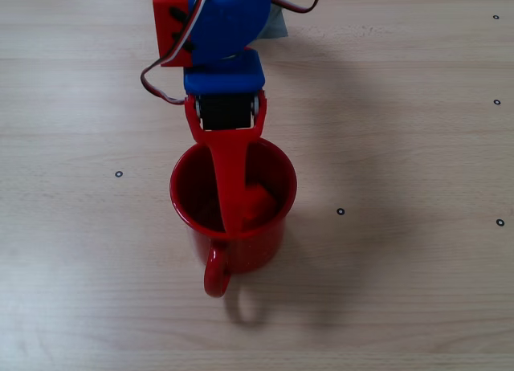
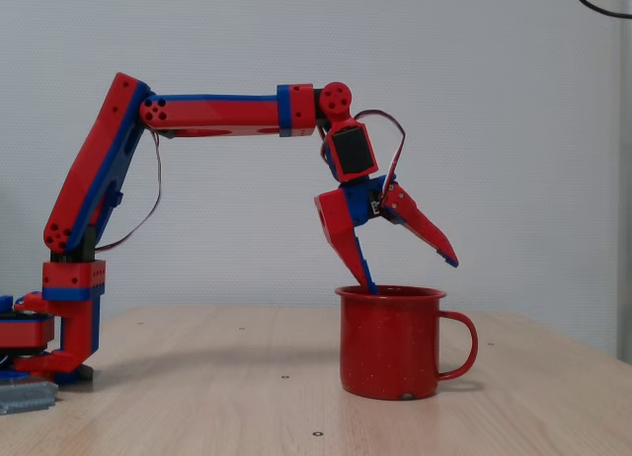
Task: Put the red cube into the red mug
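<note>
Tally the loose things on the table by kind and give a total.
Mug: 1
Cube: 1, lying inside the mug
Total: 2

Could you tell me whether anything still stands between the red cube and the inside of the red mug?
Nothing visible does: the red cube already lies inside the red mug, beside a lowered finger of the open gripper.
</note>
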Available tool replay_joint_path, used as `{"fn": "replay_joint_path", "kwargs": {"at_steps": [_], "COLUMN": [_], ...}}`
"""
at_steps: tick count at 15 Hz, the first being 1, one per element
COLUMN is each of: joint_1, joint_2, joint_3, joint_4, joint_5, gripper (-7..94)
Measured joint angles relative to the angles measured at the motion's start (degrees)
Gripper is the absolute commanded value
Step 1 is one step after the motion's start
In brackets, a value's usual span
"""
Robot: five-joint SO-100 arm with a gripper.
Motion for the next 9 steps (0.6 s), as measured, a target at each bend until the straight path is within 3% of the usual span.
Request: {"fn": "replay_joint_path", "kwargs": {"at_steps": [3,5,6,9], "joint_1": [0.0,0.0,0.0,0.79], "joint_2": [3.34,9.58,10.99,17.23], "joint_3": [0.0,0.0,0.0,0.0], "joint_4": [0.09,1.05,2.29,3.6], "joint_5": [0.0,0.0,0.0,0.0], "gripper": [27,5,0,0]}}
